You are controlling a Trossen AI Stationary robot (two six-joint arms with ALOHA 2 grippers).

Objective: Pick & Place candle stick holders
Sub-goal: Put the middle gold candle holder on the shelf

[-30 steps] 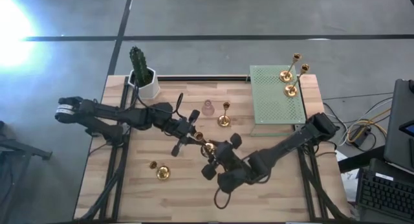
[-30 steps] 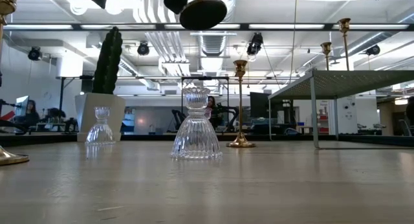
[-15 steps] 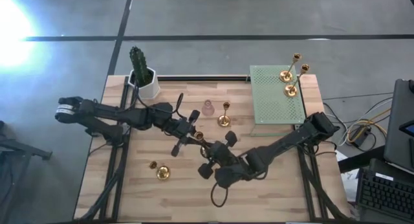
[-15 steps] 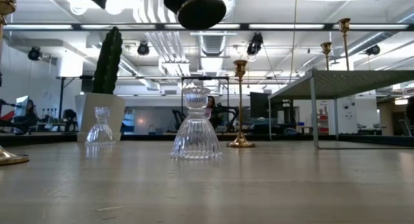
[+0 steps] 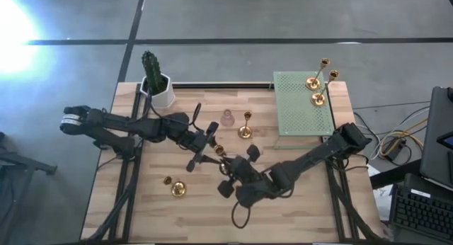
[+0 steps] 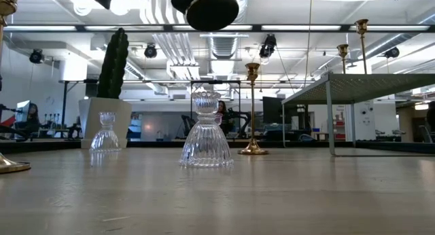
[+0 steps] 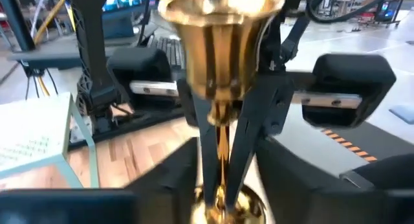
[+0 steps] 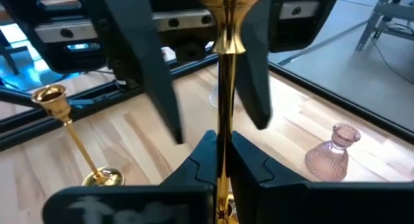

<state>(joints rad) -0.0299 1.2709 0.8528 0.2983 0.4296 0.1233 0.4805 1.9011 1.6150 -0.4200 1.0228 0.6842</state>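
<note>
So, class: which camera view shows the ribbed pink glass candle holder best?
The right wrist view: the ribbed pink glass candle holder stands upright off to one side, whole and plainly pink. The low view has it hidden behind a clear one; the high view shows only a small pink top. The left wrist view misses it.

My left gripper (image 5: 207,147) and right gripper (image 5: 236,173) meet mid-table. Right fingers (image 8: 249,166) are pinched on a gold stem; left fingers stand apart.
</note>
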